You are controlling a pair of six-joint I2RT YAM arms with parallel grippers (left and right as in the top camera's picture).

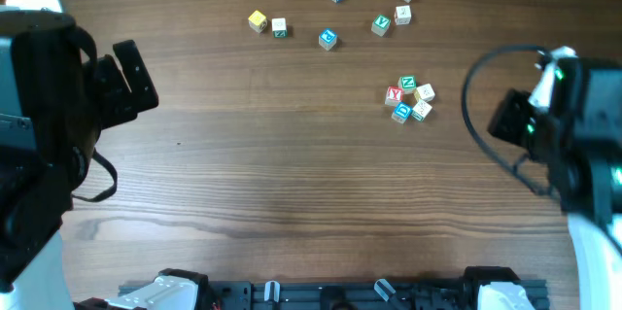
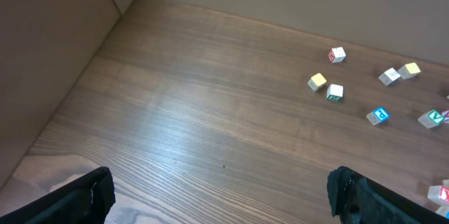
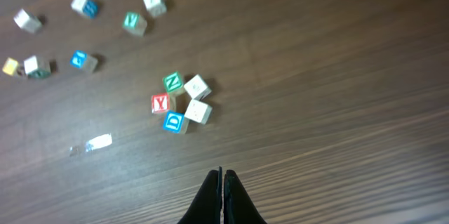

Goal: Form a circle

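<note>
The circle [image 1: 409,99] is a tight ring of small pale letter cubes right of the table's middle; in the right wrist view the circle [image 3: 184,103] shows a green N, a red Y and a blue D. My right gripper [image 1: 507,116] hangs to the right of it, well apart. Its jaws [image 3: 222,175] are shut with nothing between them. My left gripper [image 1: 136,77] is far off at the left side. It stands wide open [image 2: 221,199] over bare wood.
Several single letter cubes lie scattered at the back, among them a yellow cube [image 1: 257,21], a blue-printed cube [image 1: 328,39] and a green-printed cube [image 1: 381,24]. A brown wall [image 2: 42,48] borders the table on the left. A dark rail [image 1: 330,295] runs along the front edge.
</note>
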